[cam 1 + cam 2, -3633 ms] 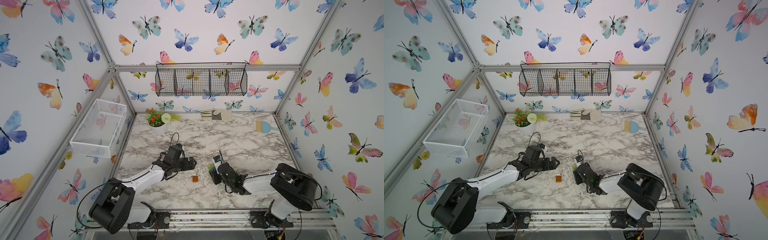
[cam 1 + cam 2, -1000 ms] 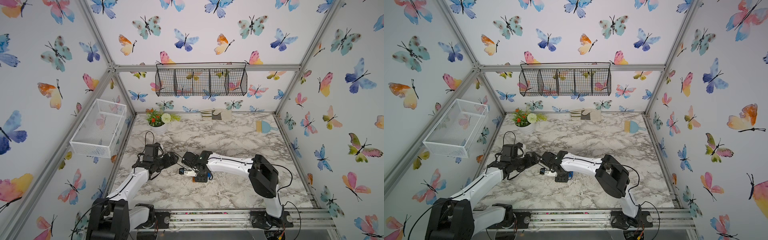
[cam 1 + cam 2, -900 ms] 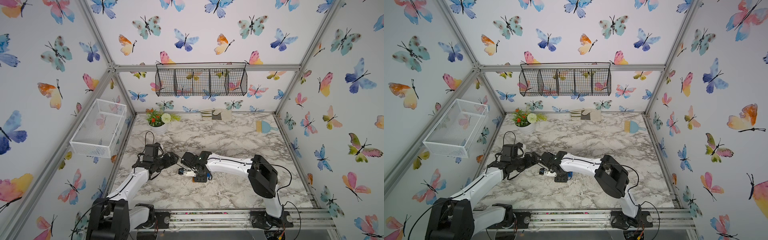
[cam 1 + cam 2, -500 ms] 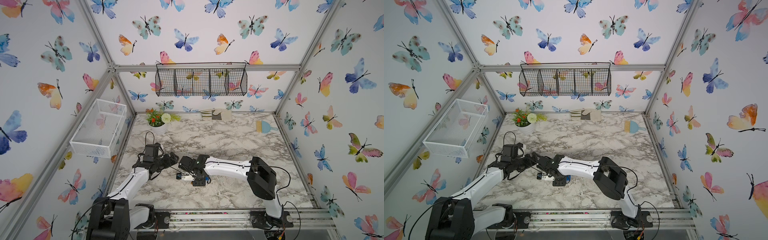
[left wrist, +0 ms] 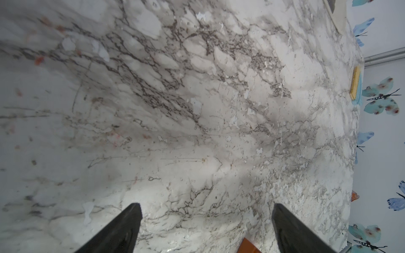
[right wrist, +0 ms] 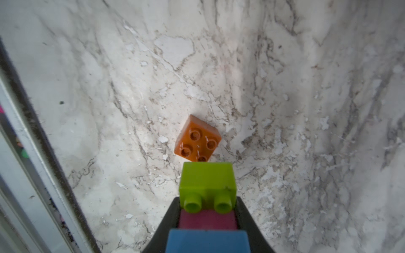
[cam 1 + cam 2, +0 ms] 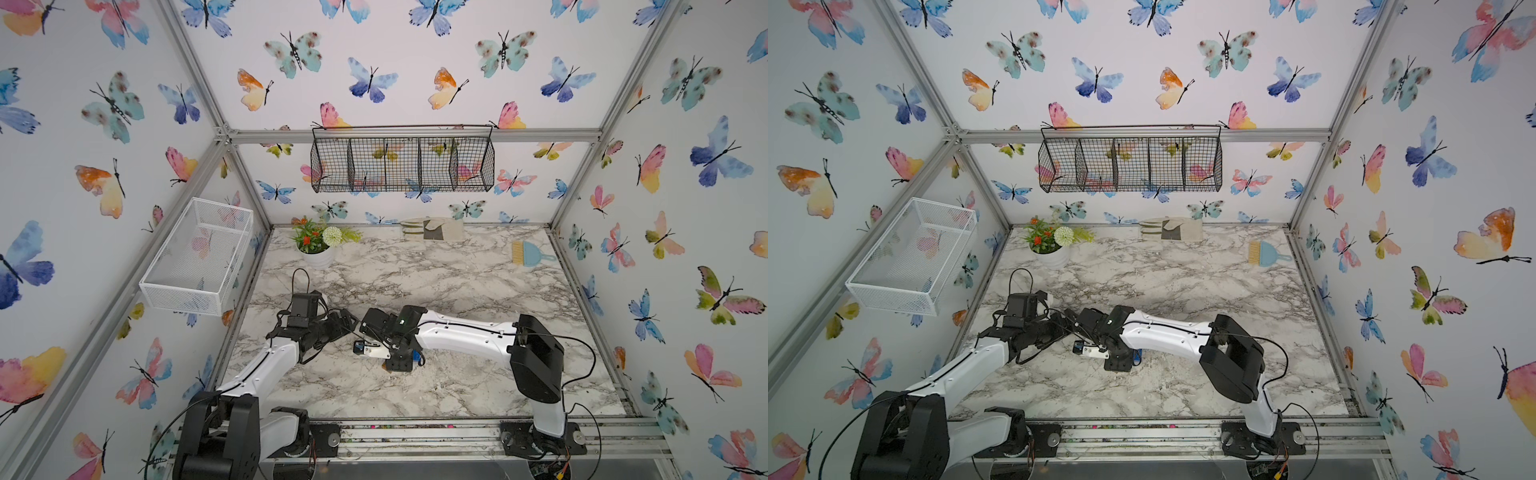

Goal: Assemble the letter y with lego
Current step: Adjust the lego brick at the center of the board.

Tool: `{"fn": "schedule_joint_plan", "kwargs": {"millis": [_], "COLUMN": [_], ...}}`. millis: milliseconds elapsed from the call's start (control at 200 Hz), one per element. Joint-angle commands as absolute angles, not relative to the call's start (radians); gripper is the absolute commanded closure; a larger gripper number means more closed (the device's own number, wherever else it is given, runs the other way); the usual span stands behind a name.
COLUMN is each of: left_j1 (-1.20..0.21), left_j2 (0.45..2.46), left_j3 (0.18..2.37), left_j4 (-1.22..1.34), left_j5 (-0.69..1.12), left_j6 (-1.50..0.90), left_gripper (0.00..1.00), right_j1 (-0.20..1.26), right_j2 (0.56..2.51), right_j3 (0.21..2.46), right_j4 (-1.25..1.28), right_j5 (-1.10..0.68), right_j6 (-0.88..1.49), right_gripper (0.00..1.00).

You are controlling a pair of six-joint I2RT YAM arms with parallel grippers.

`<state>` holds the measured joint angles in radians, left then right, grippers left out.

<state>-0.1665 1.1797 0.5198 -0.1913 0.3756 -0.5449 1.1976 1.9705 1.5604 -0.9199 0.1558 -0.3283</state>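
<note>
**Right gripper** (image 6: 207,202): closed on a brick stack (image 6: 207,210). The fingers (image 6: 173,216) clamp the pink brick (image 6: 207,219) from both sides. The green brick (image 6: 208,177) is joined to the pink one and projects beyond the fingertips, with two of its studs facing the wrist camera. The blue brick (image 6: 208,241) sits at the opposite end of the pink one, nearest the camera.

**Orange brick** (image 6: 198,139): loose on the counter (image 6: 306,109), studs up, turned at an angle to the stack. In the right wrist view the free end of the green brick overlaps the orange brick's nearest corner. Whether the two touch cannot be determined.

**Location:** in both top views the right arm (image 7: 461,332) extends from the front right corner into the left half of the counter, nearer the front edge than the back edge. The gripper (image 7: 1119,361) points downward there and hides most of the bricks.

**Left gripper** (image 5: 206,216): open, fingers set wide apart over bare counter. In a top view it (image 7: 344,323) lies just to the left of the right gripper, toward the left edge, and apart from it.

**Other items:** a flower pot (image 7: 318,249) stands at the back left corner. A brush (image 7: 530,253) lies near the back right corner.
</note>
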Motion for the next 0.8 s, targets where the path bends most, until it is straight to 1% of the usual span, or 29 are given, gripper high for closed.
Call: {"fn": "schedule_joint_plan", "kwargs": {"millis": [0, 105, 215, 250, 325, 400, 531, 561, 616, 701, 796], "left_j1": [-0.254, -0.416, -0.550, -0.580, -0.638, -0.692, -0.765, -0.775, -0.789, -0.814, -0.843], "left_j2": [1.169, 1.197, 1.265, 1.292, 1.350, 1.393, 1.437, 1.440, 1.440, 1.441, 1.448], "left_j3": [0.492, 0.485, 0.493, 0.501, 0.543, 0.584, 0.650, 0.659, 0.672, 0.692, 0.707], "left_j4": [-0.169, -0.129, -0.075, -0.069, -0.088, -0.121, -0.221, -0.238, -0.269, -0.325, -0.378], "left_j5": [0.358, 0.304, 0.283, 0.290, 0.303, 0.297, 0.227, 0.212, 0.197, 0.153, 0.093], "left_j6": [-0.593, -0.649, -0.660, -0.657, -0.643, -0.623, -0.580, -0.574, -0.564, -0.550, -0.546], "left_gripper": [0.09, 0.09, 0.17, 0.18, 0.25, 0.37, 0.45, 0.50, 0.55, 0.58, 0.58], "right_j1": [1.179, 1.121, 1.093, 1.079, 1.055, 1.045, 1.040, 1.039, 1.039, 1.039, 1.039], "right_j2": [1.906, 1.790, 1.713, 1.700, 1.667, 1.623, 1.573, 1.570, 1.572, 1.580, 1.580], "right_j3": [1.539, 1.522, 1.510, 1.515, 1.508, 1.473, 1.425, 1.418, 1.414, 1.417, 1.419], "right_j4": [-0.917, -0.834, -0.817, -0.839, -0.867, -0.849, -0.810, -0.804, -0.806, -0.817, -0.815], "right_j5": [0.337, 0.290, 0.384, 0.414, 0.467, 0.467, 0.438, 0.435, 0.431, 0.430, 0.416], "right_j6": [-0.214, -0.136, -0.070, -0.045, -0.007, -0.003, 0.006, 0.008, 0.011, 0.014, 0.014], "right_gripper": [0.75, 0.75, 0.77, 0.77, 0.77, 0.77, 0.77, 0.77, 0.77, 0.76, 0.76]}}
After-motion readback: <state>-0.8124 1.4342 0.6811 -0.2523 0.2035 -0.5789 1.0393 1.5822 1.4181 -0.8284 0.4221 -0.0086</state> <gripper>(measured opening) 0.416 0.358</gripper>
